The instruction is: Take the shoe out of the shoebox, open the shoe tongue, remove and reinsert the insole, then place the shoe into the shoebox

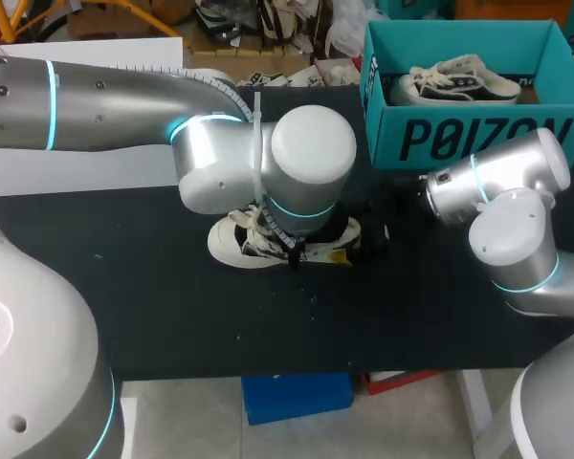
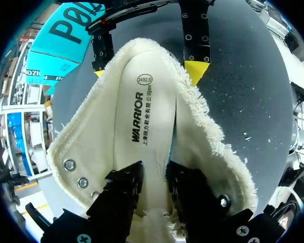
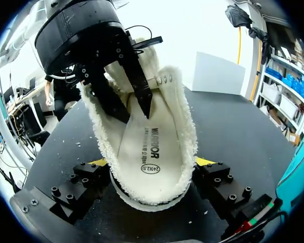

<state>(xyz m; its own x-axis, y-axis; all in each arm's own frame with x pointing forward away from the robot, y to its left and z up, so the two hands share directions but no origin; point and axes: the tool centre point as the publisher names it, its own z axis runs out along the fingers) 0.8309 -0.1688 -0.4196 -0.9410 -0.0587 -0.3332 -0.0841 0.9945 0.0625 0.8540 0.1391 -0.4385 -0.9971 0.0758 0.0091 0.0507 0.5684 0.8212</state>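
**Inspector:** Shoe position?
**Assistant:** The shoe (image 1: 239, 241) sits on the counter (image 1: 172, 316), mid-frame in the head view, well apart from the shoebox (image 1: 478, 134) at upper right. The insole (image 2: 147, 111) lies inside it.
**Inspector:** Tools?
**Assistant:** The right tool (image 3: 152, 162) clamps the heel from both sides. The left tool (image 2: 154, 171), set narrow, pinches the insole near the throat.
**Inspector:** Recommendation?
**Assistant:** Brace the heel firmly and draw the insole up and heelward slowly, avoiding a crease.
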